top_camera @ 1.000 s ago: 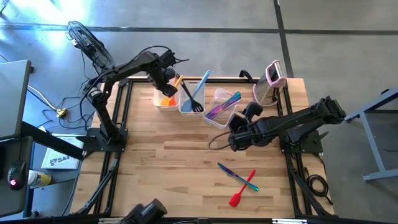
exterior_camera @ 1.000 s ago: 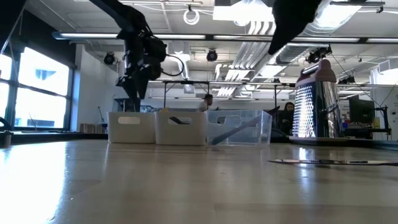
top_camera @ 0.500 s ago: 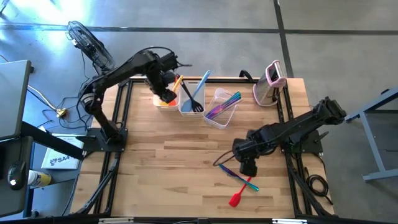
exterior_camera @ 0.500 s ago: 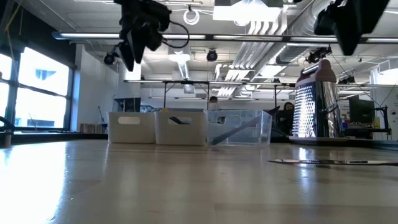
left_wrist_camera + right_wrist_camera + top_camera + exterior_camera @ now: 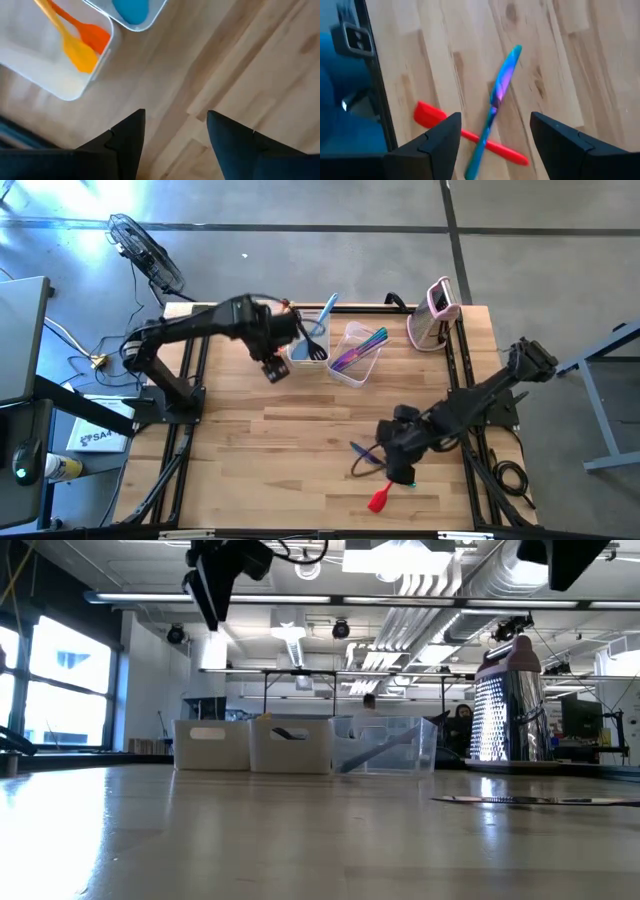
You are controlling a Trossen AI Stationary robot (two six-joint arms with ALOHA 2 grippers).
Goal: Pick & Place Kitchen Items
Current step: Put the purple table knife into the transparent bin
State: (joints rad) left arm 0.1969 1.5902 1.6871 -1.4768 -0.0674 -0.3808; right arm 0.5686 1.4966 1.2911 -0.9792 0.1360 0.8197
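Note:
A blue-purple knife (image 5: 501, 90) lies across a red spatula (image 5: 427, 116) on the wooden table near its near edge; both also show in the high view, the knife (image 5: 360, 449) and the spatula (image 5: 381, 499). My right gripper (image 5: 402, 468) hovers open above them, and its wrist view (image 5: 495, 135) shows the knife between the fingers but apart from them. My left gripper (image 5: 274, 368) is open and empty above the bare table, just on the near side of the tubs (image 5: 175, 130). Orange and yellow spatulas (image 5: 80, 42) lie in the left white tub (image 5: 60, 85).
Three tubs stand in a row at the far side: the left one (image 5: 210, 745), the middle one (image 5: 303, 350) with a black turner and a light blue utensil, and the clear one (image 5: 352, 365) with purple and teal utensils. A pink-topped metal grater (image 5: 437, 310) stands upright at far right.
My left gripper has risen from over the left tub and gone toward the table's near edge, and now stands clear of the tubs. My right gripper has gone from beside the clear tub toward the near edge and now hangs over the knife and red spatula.

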